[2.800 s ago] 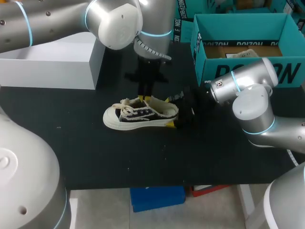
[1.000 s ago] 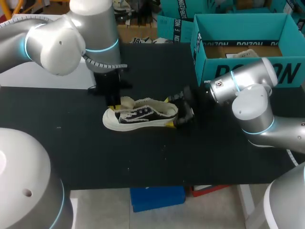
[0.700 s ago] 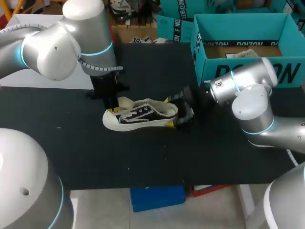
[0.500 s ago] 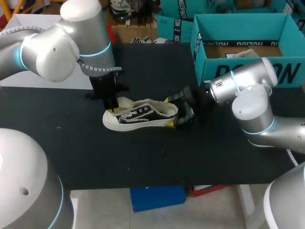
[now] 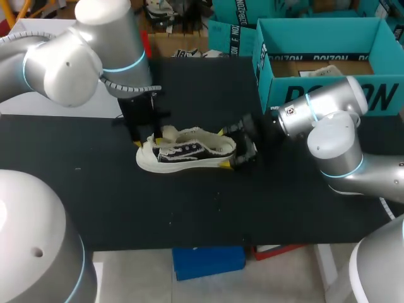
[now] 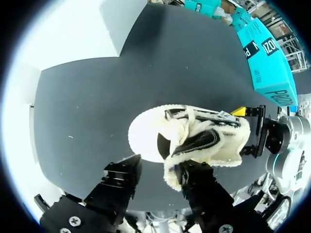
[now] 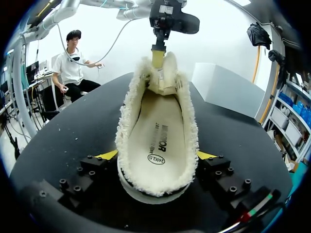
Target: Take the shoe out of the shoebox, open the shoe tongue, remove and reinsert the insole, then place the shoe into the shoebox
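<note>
Two grippers, one shoe: who has hold of what? (desk)

Right gripper (image 7: 158, 156) is clamped on the heel of the shoe (image 5: 186, 151), a yellow tip pressed to each side, pinning it sole-down on the black table (image 5: 189, 208). Left gripper (image 6: 158, 167) hangs over the toe with its fingers spread. The fleecy tongue (image 6: 197, 141) lies folded toward the toe, its edge against one finger. As far as the wrist view shows, it is not pinched from both sides. (field)

What could spoil it from here? (desk)

Most likely the tongue. With nothing squeezing it, it may spring back over the opening and cover the insole (image 7: 158, 131), which sits flat inside, not yet lifted. A hard pull toward the toe could instead drag the shoe out of the heel grip or tip it, since the right gripper holds only the rear. The laces (image 6: 187, 117) lie loose just ahead of the left fingers and could snag. The teal shoebox (image 5: 382, 95) stands well apart, behind the right arm. (field)
</note>
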Action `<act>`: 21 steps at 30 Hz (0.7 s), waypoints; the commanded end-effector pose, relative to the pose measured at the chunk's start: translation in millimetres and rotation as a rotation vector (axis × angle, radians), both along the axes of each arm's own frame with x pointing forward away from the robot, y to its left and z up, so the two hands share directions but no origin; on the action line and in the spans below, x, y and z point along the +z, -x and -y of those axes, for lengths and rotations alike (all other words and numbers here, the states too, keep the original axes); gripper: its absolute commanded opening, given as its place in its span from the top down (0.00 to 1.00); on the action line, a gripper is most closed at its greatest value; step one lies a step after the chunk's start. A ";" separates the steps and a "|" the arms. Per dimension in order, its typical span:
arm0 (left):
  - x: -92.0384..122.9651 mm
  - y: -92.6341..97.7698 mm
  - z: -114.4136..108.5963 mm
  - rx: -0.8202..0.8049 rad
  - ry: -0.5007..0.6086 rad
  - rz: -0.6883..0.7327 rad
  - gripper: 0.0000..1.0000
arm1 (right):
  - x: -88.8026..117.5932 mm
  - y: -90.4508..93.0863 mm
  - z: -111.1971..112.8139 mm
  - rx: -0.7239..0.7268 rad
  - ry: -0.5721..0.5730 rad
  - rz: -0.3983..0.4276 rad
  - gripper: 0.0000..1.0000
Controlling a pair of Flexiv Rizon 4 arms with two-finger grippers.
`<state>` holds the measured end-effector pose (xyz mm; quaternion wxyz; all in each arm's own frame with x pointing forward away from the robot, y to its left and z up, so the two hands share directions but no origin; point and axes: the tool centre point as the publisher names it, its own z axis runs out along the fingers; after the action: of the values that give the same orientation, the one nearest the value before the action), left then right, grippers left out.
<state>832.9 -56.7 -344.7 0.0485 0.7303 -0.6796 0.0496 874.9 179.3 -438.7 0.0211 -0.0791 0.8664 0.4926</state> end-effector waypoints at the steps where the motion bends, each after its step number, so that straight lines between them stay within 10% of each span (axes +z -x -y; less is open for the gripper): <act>1: 17.7 8.4 0.2 -0.031 0.013 0.025 0.00 | -5.2 -1.2 -3.6 -0.001 0.002 -0.001 1.00; 21: 72.5 3.2 44.3 -0.580 0.175 0.037 0.00 | -5.2 -1.2 -3.6 -0.001 0.002 -0.001 1.00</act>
<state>822.6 -93.0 -273.9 0.1041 0.5331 -0.8321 0.1124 874.9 179.3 -438.7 0.0211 -0.0792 0.8664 0.4926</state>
